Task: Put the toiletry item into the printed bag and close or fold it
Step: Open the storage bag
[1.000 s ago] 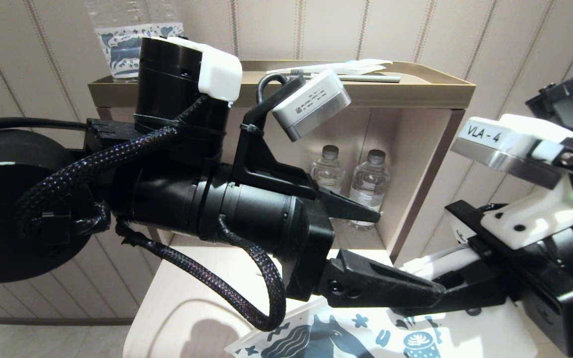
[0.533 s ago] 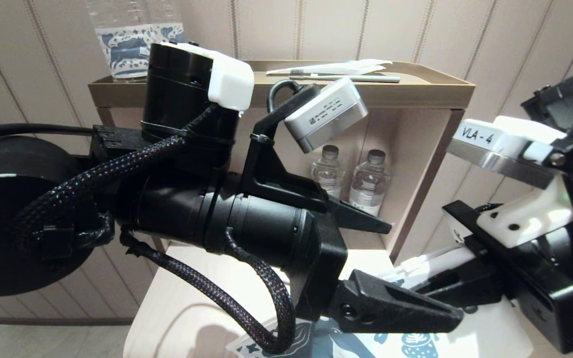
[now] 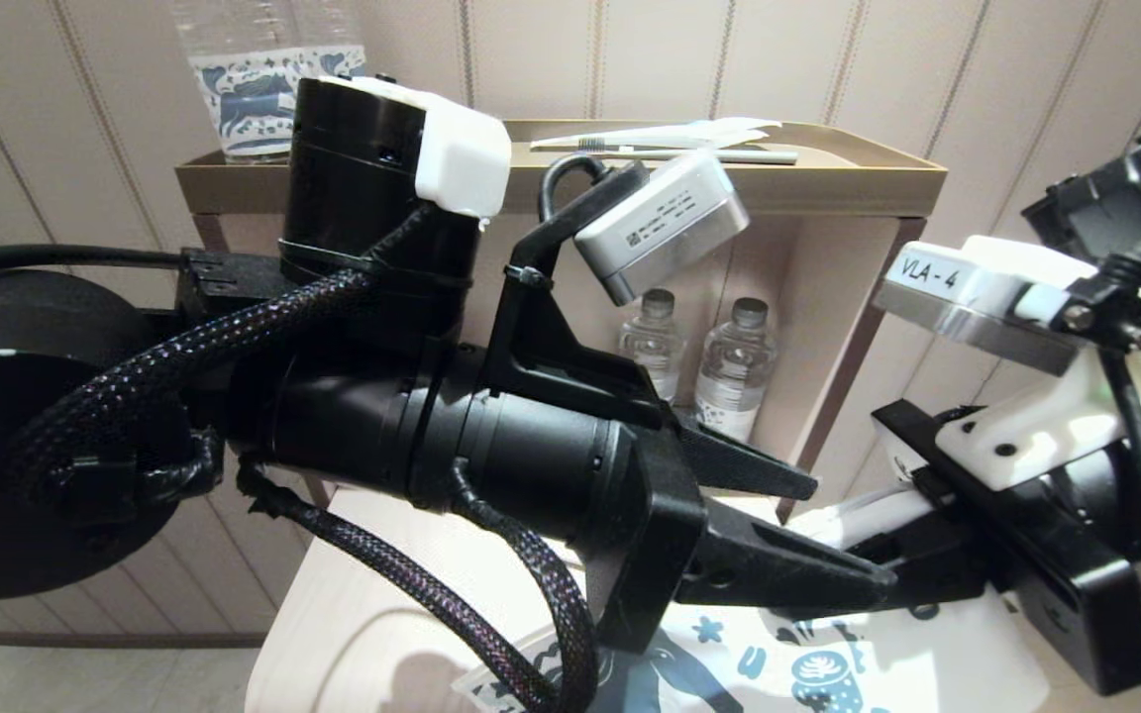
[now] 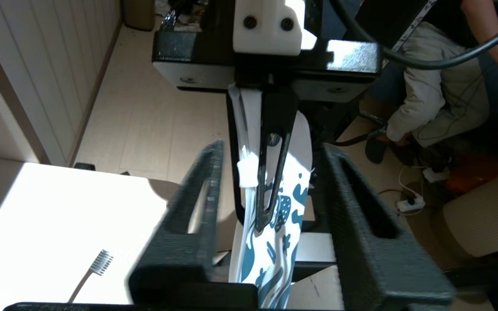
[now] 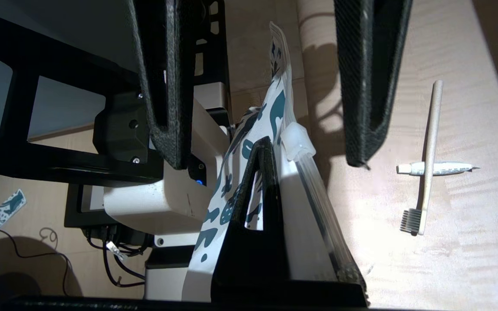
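The printed bag (image 3: pixel 808 673), white with dark blue figures, hangs above the table edge with my right gripper (image 5: pixel 275 149) shut on its top edge beside the white zip slider (image 5: pixel 296 144). My left gripper (image 4: pixel 272 151) is open, its two fingers (image 3: pixel 759 470) straddling the bag (image 4: pixel 270 255) and the right fingertips without touching them. The slim white toothbrush (image 5: pixel 428 155) lies flat on the table beyond the bag, a small white tube (image 5: pixel 441 168) lying across its handle. Its bristle head (image 4: pixel 101 262) also shows in the left wrist view. In the head view the arms hide it.
A pale wooden table (image 3: pixel 382 594) is below. Behind it stands a shelf with a gold tray (image 3: pixel 828 188) holding another toothbrush (image 3: pixel 719 155) and a white wrapper (image 3: pixel 699 131). A labelled bottle (image 3: pixel 263 89) and two small bottles (image 3: pixel 734 361) stand there. A seated person (image 4: pixel 439 95) is nearby.
My left arm has moved to the right and slightly down, so its open fingers now reach around the right gripper's fingertips. The right gripper and bag shifted a little left.
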`<state>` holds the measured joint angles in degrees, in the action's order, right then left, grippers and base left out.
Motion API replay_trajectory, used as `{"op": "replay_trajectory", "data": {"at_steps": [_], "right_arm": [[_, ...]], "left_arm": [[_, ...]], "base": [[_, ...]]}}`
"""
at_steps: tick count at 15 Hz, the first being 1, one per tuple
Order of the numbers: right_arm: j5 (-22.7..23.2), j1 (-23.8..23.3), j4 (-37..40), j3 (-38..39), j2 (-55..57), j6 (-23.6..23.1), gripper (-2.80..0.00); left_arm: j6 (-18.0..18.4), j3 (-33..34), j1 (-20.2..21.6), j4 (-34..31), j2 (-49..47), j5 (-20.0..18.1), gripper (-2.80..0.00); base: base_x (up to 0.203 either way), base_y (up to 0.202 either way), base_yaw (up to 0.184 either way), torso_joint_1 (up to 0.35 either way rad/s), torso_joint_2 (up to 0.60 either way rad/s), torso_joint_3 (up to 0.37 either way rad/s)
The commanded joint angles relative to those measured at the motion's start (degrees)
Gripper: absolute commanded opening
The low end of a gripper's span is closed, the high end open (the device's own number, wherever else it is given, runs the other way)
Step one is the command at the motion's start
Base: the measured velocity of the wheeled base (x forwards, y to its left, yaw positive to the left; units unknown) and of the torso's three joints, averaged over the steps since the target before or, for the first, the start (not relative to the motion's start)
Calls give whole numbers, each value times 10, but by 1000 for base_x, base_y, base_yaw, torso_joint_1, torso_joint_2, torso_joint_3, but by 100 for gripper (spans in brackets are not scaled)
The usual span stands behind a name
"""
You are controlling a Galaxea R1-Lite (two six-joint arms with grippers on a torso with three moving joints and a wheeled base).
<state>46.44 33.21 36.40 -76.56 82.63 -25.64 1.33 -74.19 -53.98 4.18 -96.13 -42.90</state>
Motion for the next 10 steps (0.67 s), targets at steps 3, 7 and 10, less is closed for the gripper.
{"op": "replay_trajectory", "data": {"at_steps": [3,7,10], "right_arm": [[3,1,-6,4,3,1,-280],[4,1,-8,3,1,1,-280],[3,2,-8,2,-4,1,-280]], "left_arm": [[-1,4,-2,0,4,-3,-280],[1,4,-3,0,2,-3,-280],[1,8,-2,0,4,0,-280]], "base": [[0,0,0,0,0,0],[0,0,0,0,0,0],[0,0,0,0,0,0]]}}
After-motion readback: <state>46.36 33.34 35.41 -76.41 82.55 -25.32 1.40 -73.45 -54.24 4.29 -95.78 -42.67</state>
